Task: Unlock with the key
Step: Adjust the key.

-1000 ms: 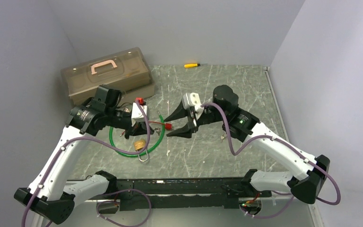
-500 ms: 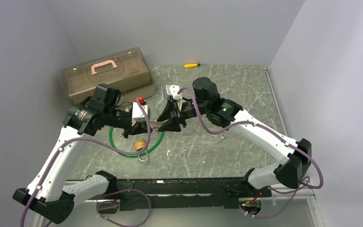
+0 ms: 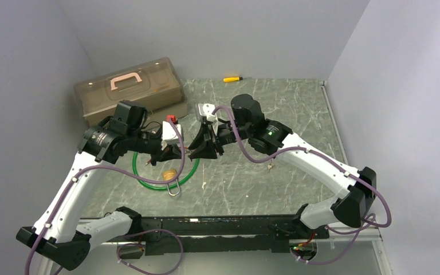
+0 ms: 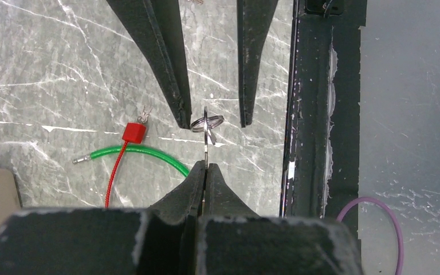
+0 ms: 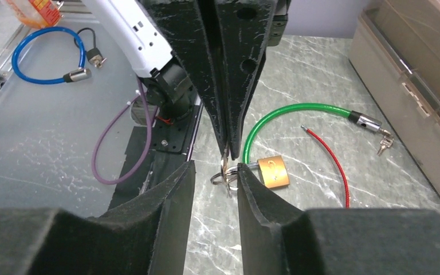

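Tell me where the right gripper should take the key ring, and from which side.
Grip the free loops of the key ring, just beyond the key pinched in the shut left gripper. Come head-on from the opposite side, the right gripper straddling the ring: the loops lie across its gap, so closing should pinch them.

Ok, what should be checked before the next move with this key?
1. The left gripper shut on the thin metal key: ok.
2. The silver key ring between the right gripper's fingers: ok.
3. The right gripper closed on the ring: not ok, jaws apart.
4. The brass padlock lying ungripped on the grey marbled table: ok.
5. The padlock's keyhole reachable: cannot tell.
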Action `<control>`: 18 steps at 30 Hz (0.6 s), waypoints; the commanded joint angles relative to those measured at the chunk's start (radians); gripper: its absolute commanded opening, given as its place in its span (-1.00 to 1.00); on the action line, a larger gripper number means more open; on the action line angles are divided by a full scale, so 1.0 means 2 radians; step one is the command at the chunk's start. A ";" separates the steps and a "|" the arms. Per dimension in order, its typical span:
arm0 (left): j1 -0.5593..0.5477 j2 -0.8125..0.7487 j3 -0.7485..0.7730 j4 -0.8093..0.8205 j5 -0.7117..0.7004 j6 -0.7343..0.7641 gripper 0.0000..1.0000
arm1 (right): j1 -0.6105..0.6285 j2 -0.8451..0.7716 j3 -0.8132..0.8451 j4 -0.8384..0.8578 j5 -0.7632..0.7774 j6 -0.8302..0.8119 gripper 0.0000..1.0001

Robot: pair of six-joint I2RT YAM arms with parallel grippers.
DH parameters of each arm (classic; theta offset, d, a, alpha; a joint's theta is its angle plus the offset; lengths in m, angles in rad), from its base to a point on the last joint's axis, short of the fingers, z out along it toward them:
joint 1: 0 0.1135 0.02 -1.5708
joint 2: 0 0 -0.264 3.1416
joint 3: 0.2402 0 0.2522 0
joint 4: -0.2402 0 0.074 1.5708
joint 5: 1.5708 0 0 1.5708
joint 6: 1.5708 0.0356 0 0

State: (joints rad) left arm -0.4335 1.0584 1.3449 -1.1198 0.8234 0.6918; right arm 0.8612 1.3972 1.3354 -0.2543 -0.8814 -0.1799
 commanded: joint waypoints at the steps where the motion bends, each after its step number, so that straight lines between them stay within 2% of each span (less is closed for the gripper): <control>1: -0.002 -0.003 -0.003 0.012 -0.001 -0.009 -1.00 | 0.002 0.003 0.006 0.049 0.026 0.018 -0.39; 3: -0.001 -0.003 -0.004 0.013 -0.001 -0.010 -1.00 | 0.002 0.007 0.003 0.057 0.028 0.022 -0.50; 8: -0.002 -0.005 -0.007 0.013 0.005 -0.011 -1.00 | 0.007 0.016 -0.002 0.063 0.032 0.022 -0.61; 13: -0.001 -0.007 -0.004 0.012 0.000 -0.014 -1.00 | 0.012 0.025 0.009 0.018 0.037 -0.004 -0.99; 18: -0.001 -0.008 -0.004 0.010 -0.011 -0.010 -1.00 | 0.012 0.019 -0.008 -0.011 0.053 -0.022 -1.00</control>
State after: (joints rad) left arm -0.4335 1.0576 1.3281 -1.1275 0.7811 0.6834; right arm 0.8810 1.4342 1.3300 -0.2104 -0.8200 -0.1833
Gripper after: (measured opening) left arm 0.011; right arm 0.010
